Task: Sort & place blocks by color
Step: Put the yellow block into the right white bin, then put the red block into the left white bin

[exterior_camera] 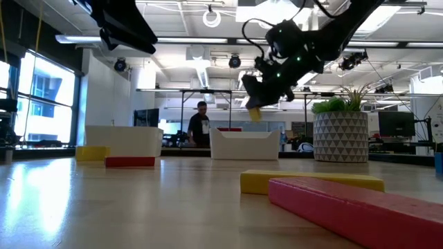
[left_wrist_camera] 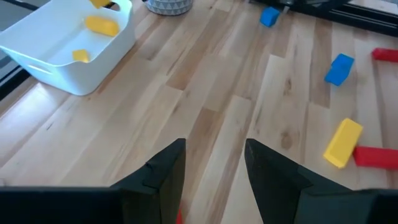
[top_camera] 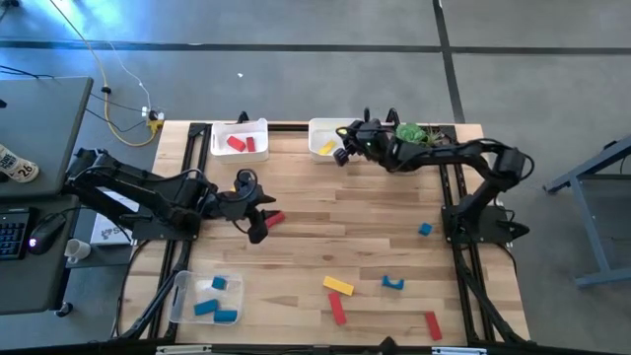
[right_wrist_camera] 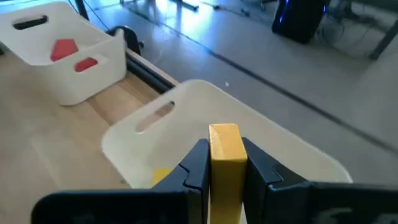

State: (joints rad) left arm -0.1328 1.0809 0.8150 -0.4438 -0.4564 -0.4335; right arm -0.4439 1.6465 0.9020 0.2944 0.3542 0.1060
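Right gripper (right_wrist_camera: 227,171) clamps yellow block (right_wrist_camera: 225,155) over white bin (right_wrist_camera: 186,118); left gripper (left_wrist_camera: 214,168) open, empty.

Bright, even indoor light from ceiling strips (exterior_camera: 208,40) and a tall window (exterior_camera: 41,97) on the left of the low view. Glare whitens the wooden table (exterior_camera: 41,200) near that window. The nearest red block (exterior_camera: 360,211) looks soft and out of focus, and shadows are faint.

Open tabletop (top_camera: 335,212) between scattered blocks (top_camera: 338,286)
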